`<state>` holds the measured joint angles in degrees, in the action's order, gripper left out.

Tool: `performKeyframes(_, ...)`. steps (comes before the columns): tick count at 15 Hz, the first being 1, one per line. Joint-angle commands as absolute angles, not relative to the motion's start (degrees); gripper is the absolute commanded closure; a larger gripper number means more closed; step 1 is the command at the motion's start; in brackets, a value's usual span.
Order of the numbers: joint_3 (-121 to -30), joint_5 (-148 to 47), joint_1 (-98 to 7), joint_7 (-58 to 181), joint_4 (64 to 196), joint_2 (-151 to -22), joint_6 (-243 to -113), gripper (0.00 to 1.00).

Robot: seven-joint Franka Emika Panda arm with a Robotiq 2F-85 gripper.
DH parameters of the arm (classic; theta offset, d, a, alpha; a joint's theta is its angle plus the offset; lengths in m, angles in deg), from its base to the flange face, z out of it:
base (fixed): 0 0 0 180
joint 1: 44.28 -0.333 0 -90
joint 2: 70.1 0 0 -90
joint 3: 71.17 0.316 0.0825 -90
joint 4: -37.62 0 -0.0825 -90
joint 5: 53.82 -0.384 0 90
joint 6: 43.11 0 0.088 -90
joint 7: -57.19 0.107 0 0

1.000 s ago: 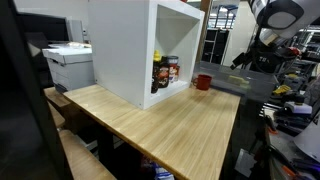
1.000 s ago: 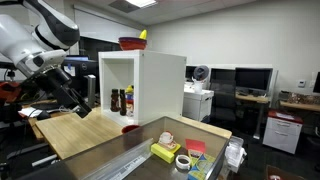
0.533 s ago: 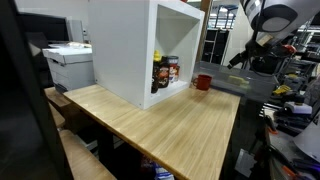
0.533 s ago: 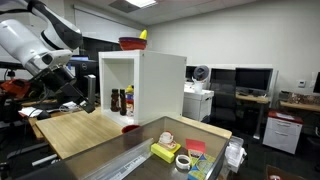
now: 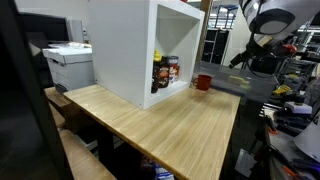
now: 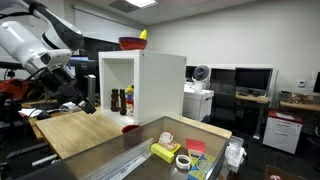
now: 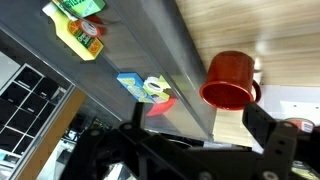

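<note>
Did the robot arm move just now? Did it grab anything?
The arm moved only very slightly, then stopped. Its gripper came along with the jaws open and took hold of nothing. The red mug, the bottles in the cabinet and the red bowl on top stayed put.

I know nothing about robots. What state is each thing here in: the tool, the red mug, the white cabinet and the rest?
red mug: upright on the table, looks empty.
tool: open, holding nothing, not touching the mug.
white cabinet: front open.
bottles: standing upright inside the cabinet.
red bowl: right way up on top of the cabinet.
</note>
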<state>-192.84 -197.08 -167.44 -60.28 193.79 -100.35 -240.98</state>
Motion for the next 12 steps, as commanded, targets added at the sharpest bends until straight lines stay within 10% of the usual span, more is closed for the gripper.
performKeyframes(1, -192.8, -197.1, -167.4, -60.3, 193.8, -100.4, -241.0, 0.0)
performKeyframes(12, -192.8, -195.4, -168.3, -61.5, 193.6, -100.6, -239.2, 0.0)
